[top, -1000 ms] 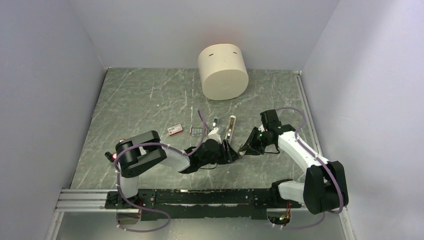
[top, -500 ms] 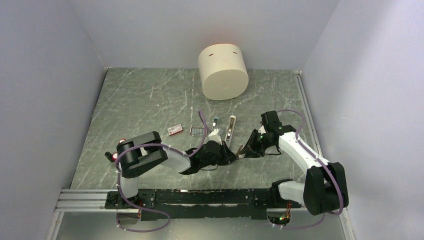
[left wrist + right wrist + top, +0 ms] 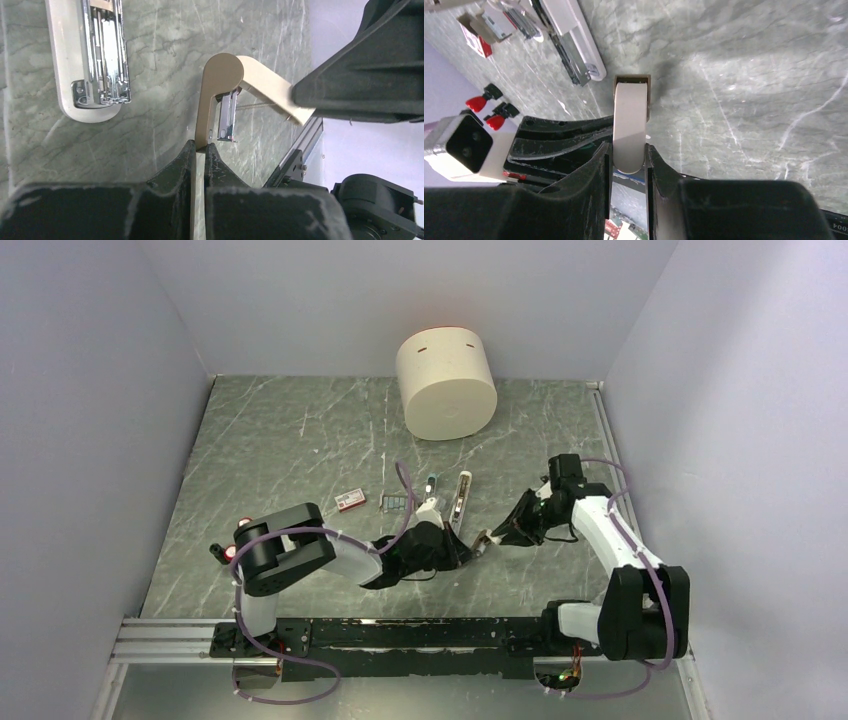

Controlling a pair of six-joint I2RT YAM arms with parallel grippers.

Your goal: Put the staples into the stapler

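The white stapler [image 3: 462, 497] lies open on the table, its metal rail [image 3: 102, 55] facing up. To its left lie the red-and-white staples box [image 3: 350, 500] and a small dark grey staples block [image 3: 397, 503]. A bent, hinged beige piece [image 3: 222, 82] with a small metal part and a spring hangs between both grippers, near the stapler's front end. My left gripper [image 3: 200, 147] is shut on one leg of it. The right gripper [image 3: 630, 150] is shut on the other leg [image 3: 630, 117]. In the top view the two grippers [image 3: 470, 547] [image 3: 492, 537] meet tip to tip.
A large cream cylinder [image 3: 447, 386] stands at the back of the table. A short pale blue piece [image 3: 431, 482] lies beside the stapler. Two red-capped black knobs [image 3: 486, 110] show near the left arm's base. Grey walls close in on three sides.
My left gripper has shut on the beige piece. The right arm's wrist has swung out to the right while its gripper keeps hold of the piece.
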